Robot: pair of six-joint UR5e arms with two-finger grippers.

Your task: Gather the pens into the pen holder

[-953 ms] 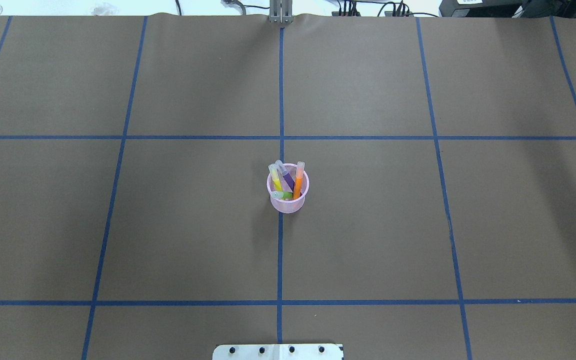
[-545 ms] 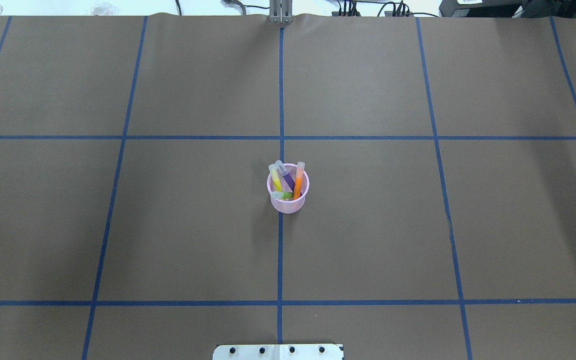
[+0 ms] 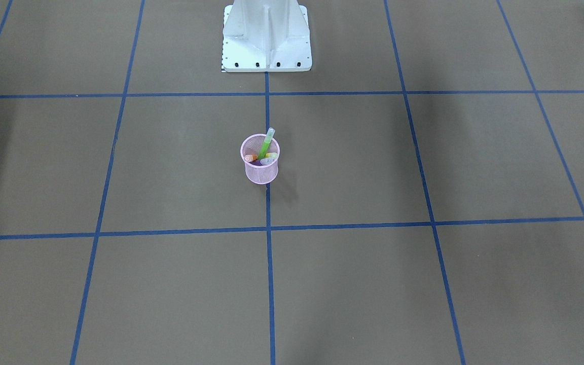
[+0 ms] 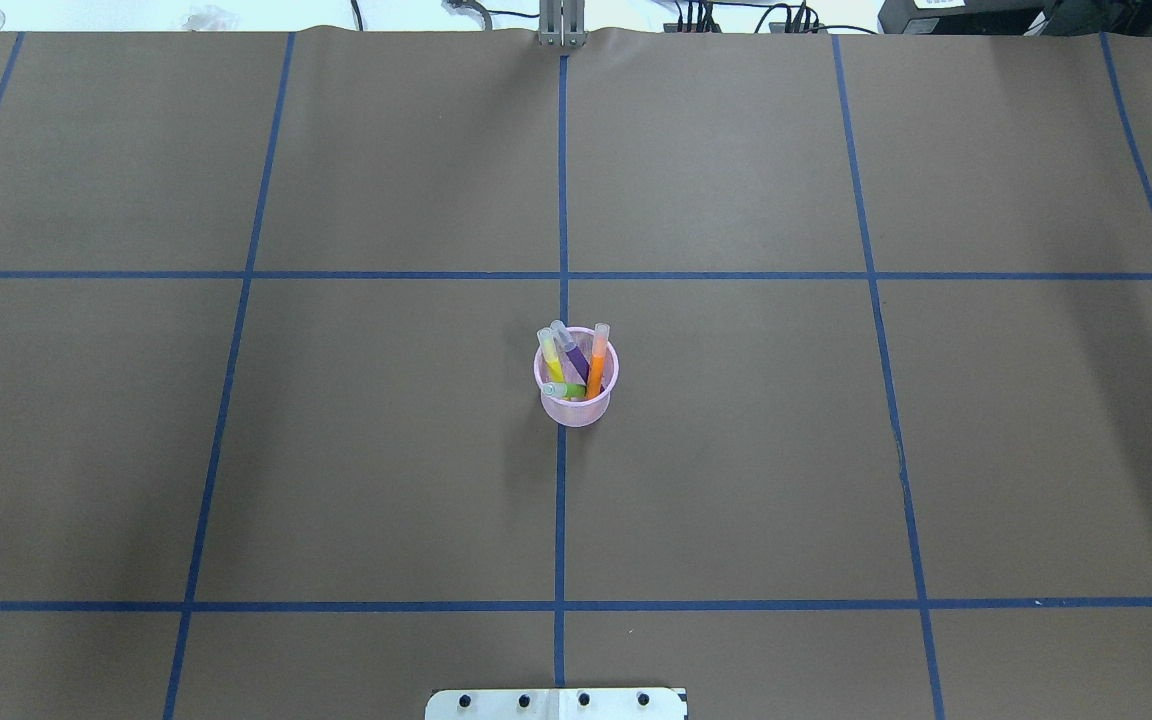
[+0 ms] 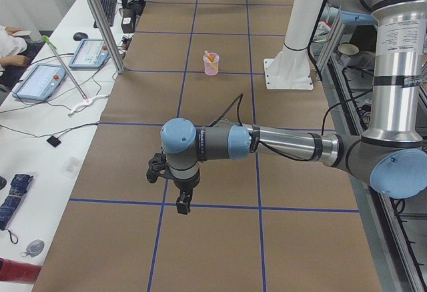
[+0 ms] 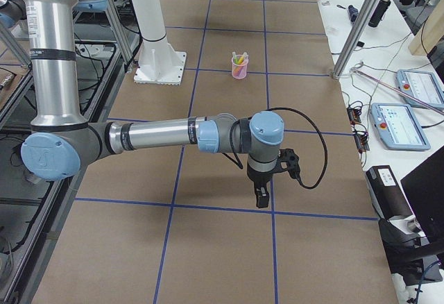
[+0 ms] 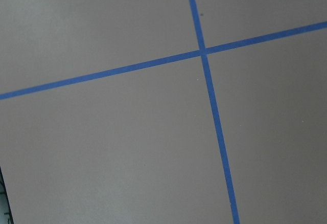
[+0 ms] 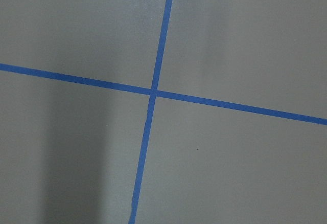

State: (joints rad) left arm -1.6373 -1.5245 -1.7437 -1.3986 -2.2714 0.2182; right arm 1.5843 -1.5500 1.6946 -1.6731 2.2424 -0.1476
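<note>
The pink mesh pen holder (image 4: 576, 408) stands upright at the table's middle, also in the front view (image 3: 261, 173). All the pens stand inside it: yellow (image 4: 553, 362), purple (image 4: 576, 362), orange (image 4: 596, 368) and green (image 4: 568, 390). The green pen (image 3: 265, 144) sticks up highest in the front view. My left gripper (image 5: 182, 205) hangs over the table far from the cup, seen only in the left side view. My right gripper (image 6: 261, 198) hangs likewise far from it, seen only in the right side view. I cannot tell if either is open or shut. Both wrist views show only brown paper and blue tape.
The robot's white base (image 3: 266, 35) stands at the far table edge behind the cup. Blue tape lines grid the brown table cover. An aluminium post (image 5: 100, 22) and desks with tablets (image 6: 401, 125) lie along the operators' side.
</note>
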